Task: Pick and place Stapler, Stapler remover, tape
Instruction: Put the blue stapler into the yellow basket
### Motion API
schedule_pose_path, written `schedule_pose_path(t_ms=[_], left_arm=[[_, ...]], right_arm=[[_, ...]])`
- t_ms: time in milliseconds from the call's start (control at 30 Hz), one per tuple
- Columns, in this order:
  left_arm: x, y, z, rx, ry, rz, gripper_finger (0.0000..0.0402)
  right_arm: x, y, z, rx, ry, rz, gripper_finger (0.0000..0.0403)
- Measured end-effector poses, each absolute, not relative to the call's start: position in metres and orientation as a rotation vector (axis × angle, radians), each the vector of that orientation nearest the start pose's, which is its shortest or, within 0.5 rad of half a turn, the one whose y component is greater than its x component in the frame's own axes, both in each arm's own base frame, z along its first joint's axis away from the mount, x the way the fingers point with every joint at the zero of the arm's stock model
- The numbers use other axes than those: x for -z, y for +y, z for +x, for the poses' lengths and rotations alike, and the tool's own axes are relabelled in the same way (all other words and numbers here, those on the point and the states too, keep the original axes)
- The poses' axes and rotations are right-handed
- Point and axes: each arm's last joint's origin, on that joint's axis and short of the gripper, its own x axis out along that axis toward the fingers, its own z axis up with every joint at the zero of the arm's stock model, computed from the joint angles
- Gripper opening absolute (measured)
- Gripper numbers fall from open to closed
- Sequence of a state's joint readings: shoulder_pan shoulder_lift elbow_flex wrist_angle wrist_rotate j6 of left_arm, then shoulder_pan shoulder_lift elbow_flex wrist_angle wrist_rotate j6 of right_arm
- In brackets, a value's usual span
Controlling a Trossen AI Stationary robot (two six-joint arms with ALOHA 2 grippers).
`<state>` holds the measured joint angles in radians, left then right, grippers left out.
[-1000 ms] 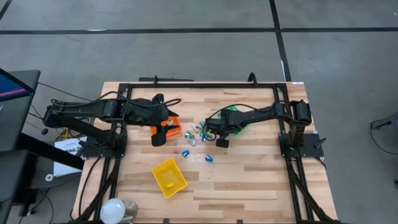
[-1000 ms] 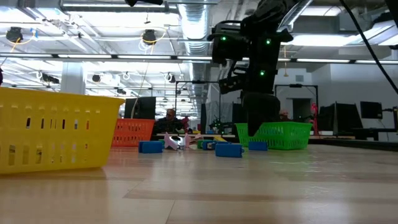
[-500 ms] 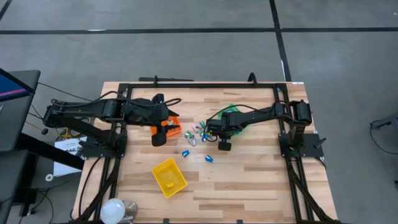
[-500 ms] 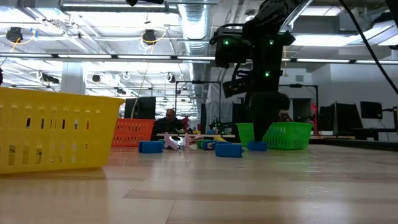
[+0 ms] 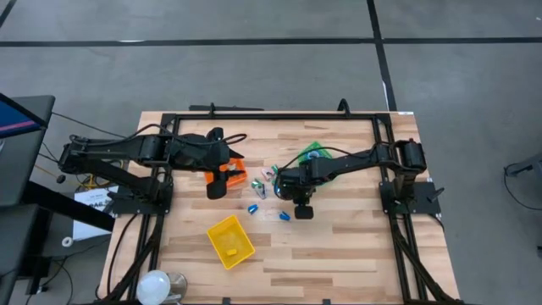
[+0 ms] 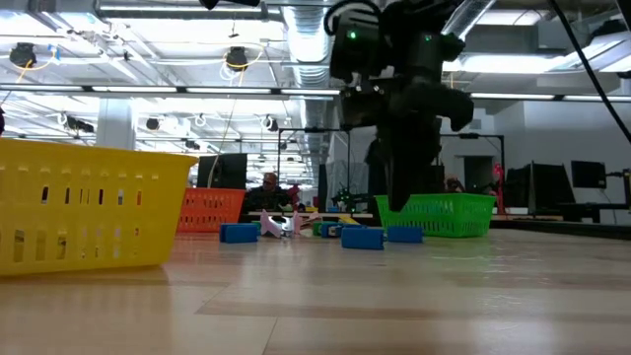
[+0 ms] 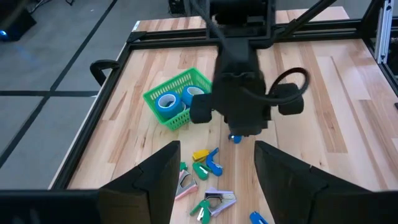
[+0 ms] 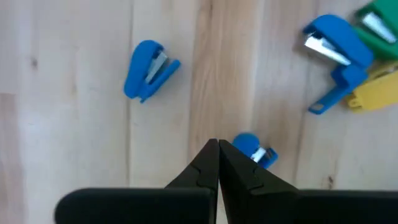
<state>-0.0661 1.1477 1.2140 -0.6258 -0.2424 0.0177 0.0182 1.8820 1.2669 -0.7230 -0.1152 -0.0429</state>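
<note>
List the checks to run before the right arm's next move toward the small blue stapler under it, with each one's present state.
1. Right gripper over the small blue stapler: ok, the tips sit just beside it.
2. Right fingers parted for a grasp: not ok, shut.
3. Stapler free of neighbours: ok, bare wood around it.
4. Green bin has room: ok, holds two tape rolls.
5. Left gripper clear: ok, open, waiting over the orange bin.
</note>
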Motion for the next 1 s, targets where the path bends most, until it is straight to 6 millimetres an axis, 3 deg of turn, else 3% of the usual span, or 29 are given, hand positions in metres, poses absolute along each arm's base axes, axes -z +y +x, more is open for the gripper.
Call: schedule_pose_path(t_ms=[233,500,1000], left_arm=[[-0.369,-0.008,0.233,-0.167,0.555,0.103,0.0195],[-0.369,-0.008,0.233,-0.167,0.555,0.103,0.0195],[-0.369,-0.008,0.233,-0.166,0.556,0.103,0.0195]], right_arm=[[-0.189,0.020,0.364,-0.049,1.265,0.005,0.0000],[-0.191,0.024,0.361,0.026,1.298,0.070,0.0016],[-0.177,0.022,0.353,0.049,1.335,0.042,0.0249]])
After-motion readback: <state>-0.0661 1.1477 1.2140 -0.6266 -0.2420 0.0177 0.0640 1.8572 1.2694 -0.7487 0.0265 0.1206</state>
